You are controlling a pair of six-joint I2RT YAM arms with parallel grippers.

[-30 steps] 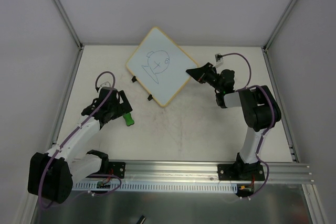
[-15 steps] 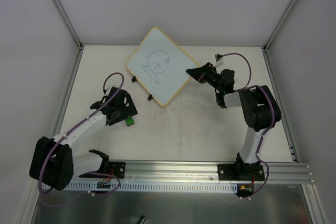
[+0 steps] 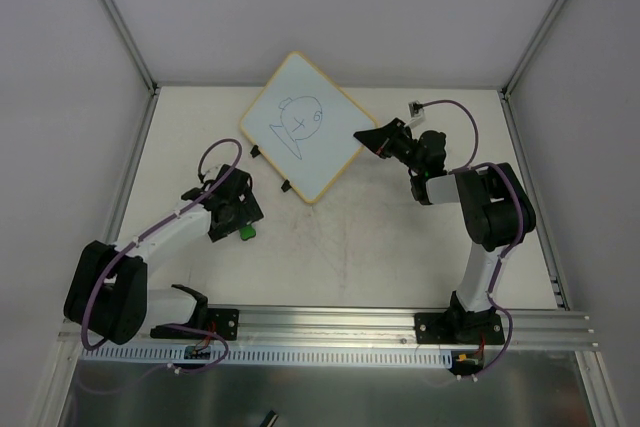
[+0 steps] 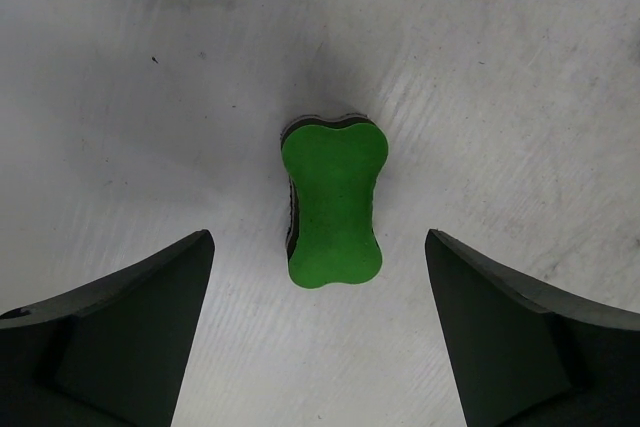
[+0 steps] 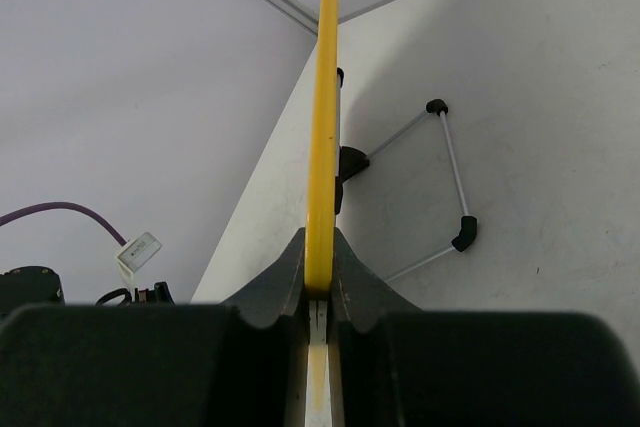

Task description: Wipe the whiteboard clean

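Observation:
The whiteboard (image 3: pixel 302 125) stands tilted at the back middle of the table, with a dark doodle on its white face and two black clips on its lower left edge. My right gripper (image 3: pixel 368 137) is shut on the board's right edge; the right wrist view shows the yellow frame (image 5: pixel 322 97) pinched edge-on between the jaws. The green eraser (image 4: pixel 333 201) lies flat on the table in the left wrist view. My left gripper (image 3: pixel 238 217) hovers over the eraser (image 3: pixel 246 232), open, with both fingers (image 4: pixel 130 337) apart from it.
A wire stand with black joints (image 5: pixel 450 167) behind the board shows in the right wrist view. Metal posts and grey walls bound the table. The arm bases sit on the rail (image 3: pixel 340 327) at the near edge.
My left arm has swung right and forward, bringing its gripper over the green eraser. The right arm and the whiteboard have not moved.

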